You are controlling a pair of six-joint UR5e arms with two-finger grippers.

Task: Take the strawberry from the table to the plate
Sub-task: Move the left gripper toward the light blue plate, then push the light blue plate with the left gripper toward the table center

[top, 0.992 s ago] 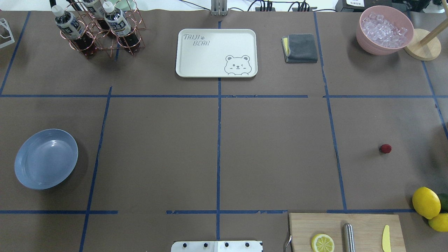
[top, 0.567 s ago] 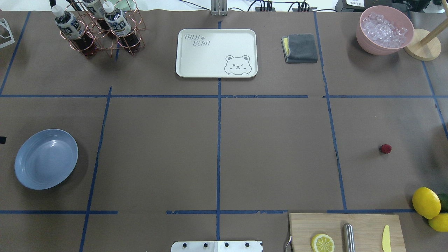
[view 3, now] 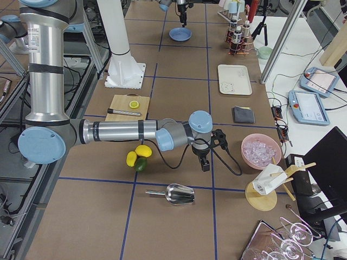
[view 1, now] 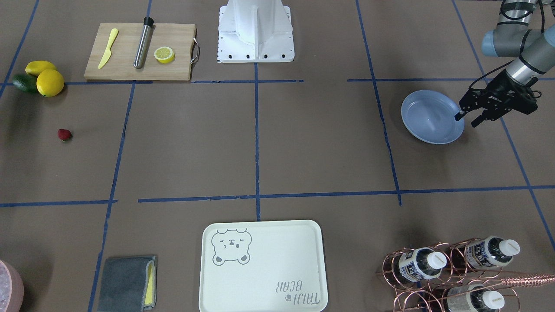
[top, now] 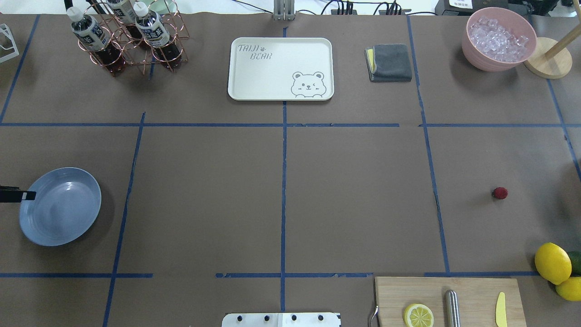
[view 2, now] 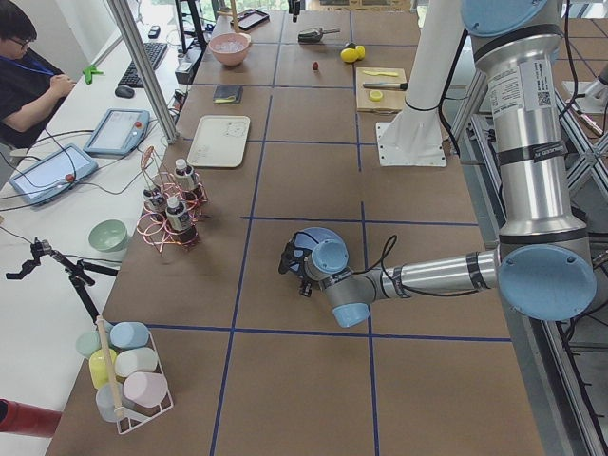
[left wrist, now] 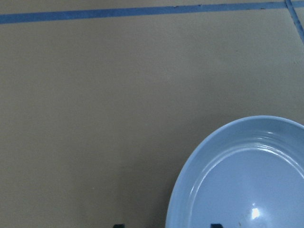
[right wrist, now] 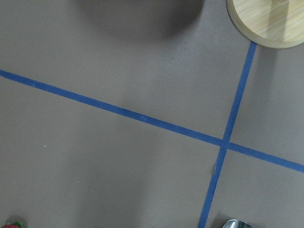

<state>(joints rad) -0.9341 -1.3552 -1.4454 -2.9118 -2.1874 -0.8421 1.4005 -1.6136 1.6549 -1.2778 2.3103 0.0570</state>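
1. Closest to the base is a cutting board [top: 447, 299] carrying a half lemon [top: 418, 315], a steel rod [top: 452, 308] and a yellow knife [top: 500, 309]. Two lemons [top: 552, 262] and an avocado [top: 575, 261] sit bunched just beside it at the right edge.
2. The strawberry [top: 499, 193] lies on the table [top: 354, 190] in the right half, a bit farther out than the lemons. It is alone in its grid cell and touches nothing.
3. The right gripper [view 3: 204, 161] shows only in the two side views, pointing down over the table near the lemons. Its jaws are wide open. Its wrist cam has a red-and-green sliver in the bottom-left corner, probably the strawberry, but it is too cropped to be sure.
4. The plate [top: 60, 206] is on the left side at about the same depth, well apart from the strawberry, which is not yet on it.
5. The left gripper [view 1: 467, 119] is at the plate's outer rim with its jaws spread wide, gripping nothing. One fingertip is over the rim and the other over bare table.
6. Along the far edge are a bottle rack [top: 131, 41], a bear tray [top: 280, 68], a folded cloth [top: 389, 62] and a pink bowl of ice [top: 498, 38].
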